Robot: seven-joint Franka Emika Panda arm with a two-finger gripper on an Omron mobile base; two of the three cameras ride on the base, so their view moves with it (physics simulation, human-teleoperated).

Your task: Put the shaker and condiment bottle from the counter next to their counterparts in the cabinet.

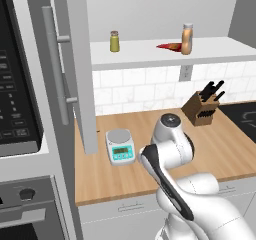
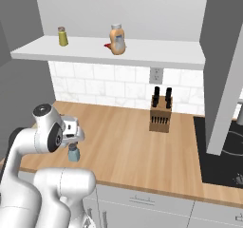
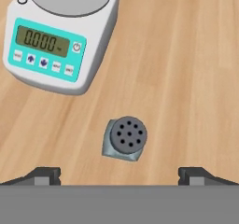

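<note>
The shaker (image 3: 125, 138), a small pale blue-grey jar with a dark perforated cap, stands upright on the wooden counter (image 2: 133, 141). My gripper (image 3: 120, 174) hangs right above it, pointing down, open, with its fingertips (image 3: 46, 174) wide apart and nothing between them. From the right base view the shaker (image 2: 73, 152) shows just below the hand. The orange condiment bottle (image 1: 187, 39) (image 2: 117, 40) stands on the cabinet shelf (image 1: 150, 54), close beside the red pointed bottle (image 1: 169, 46), which lies on its side. The olive-yellow jar (image 1: 114, 41) (image 2: 62, 36) stands further left on the shelf.
A white kitchen scale (image 1: 120, 146) (image 3: 60, 36) sits on the counter just beyond the shaker. A knife block (image 1: 202, 106) (image 2: 160, 113) stands near the tiled wall. The open cabinet door (image 1: 65, 59) hangs at the left, a microwave (image 1: 15, 84) beyond it, a cooktop (image 2: 223, 151) at the right.
</note>
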